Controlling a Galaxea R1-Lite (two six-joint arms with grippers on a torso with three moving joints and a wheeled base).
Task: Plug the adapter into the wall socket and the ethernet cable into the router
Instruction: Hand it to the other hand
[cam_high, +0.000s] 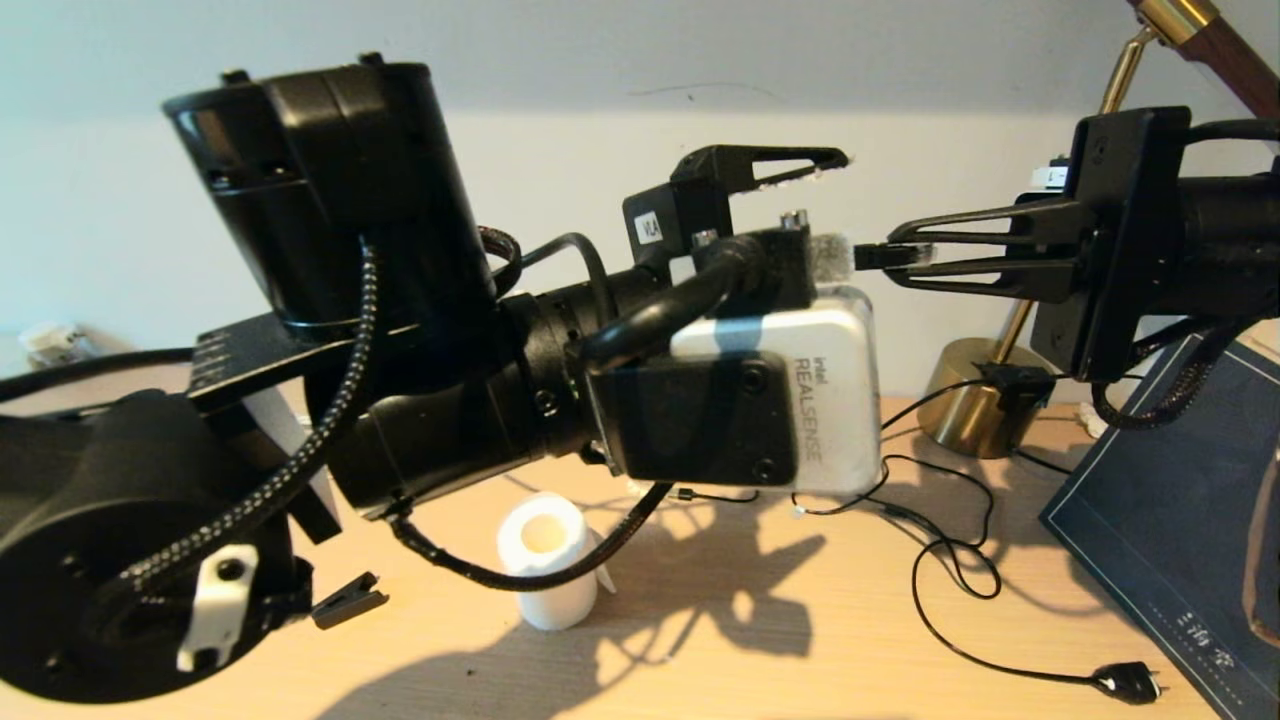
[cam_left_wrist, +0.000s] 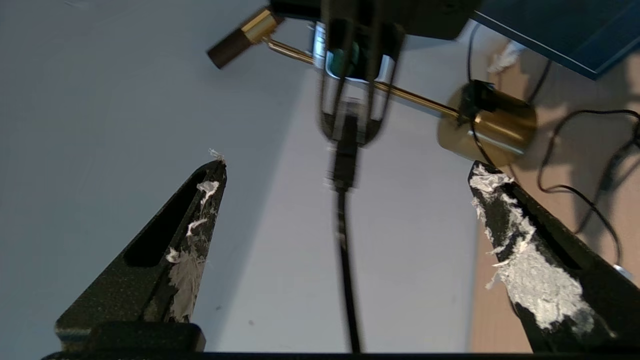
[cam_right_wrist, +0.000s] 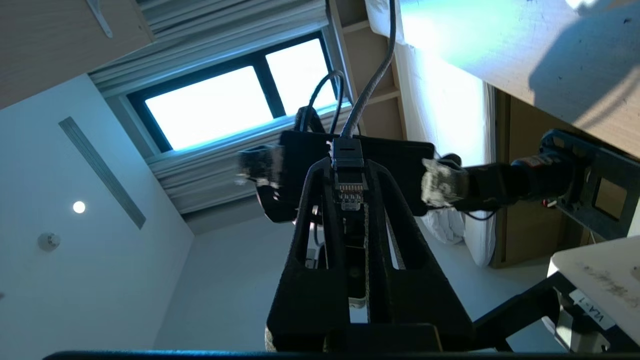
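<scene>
- Head view: you're looking past two raised arms meeting in mid-air above the desk (cam_high: 760, 640), wall behind.
- Right gripper (cam_high: 905, 256) is clenching the ethernet cable (cam_high: 880, 256) by its plug, cord end poking out toward the left arm. Right wrist view is showing the plug (cam_right_wrist: 348, 186) pinched between the two fingers, gold contacts facing the camera, cord running away past the fingertips.
- Left gripper (cam_left_wrist: 345, 172) is standing released, fingers (cam_left_wrist: 192, 240) spread wide either side of the cable, not touching it. Cord (cam_left_wrist: 346, 270) is hanging down the middle of that gap.
- Looks like a handover or regrip: you're probably holding the plug out level so the other hand can take it at a better angle for the port. That's a guess.
- Router, wall socket and adapter aren't showing in any view, so neither plugging step can be checked.
- On the desk: white paper roll (cam_high: 548, 560), brass lamp base (cam_high: 975, 395), dark blue book (cam_high: 1170, 490), thin black cord ending in a two-pin plug (cam_high: 1128, 682). All well apart from the grippers.
</scene>
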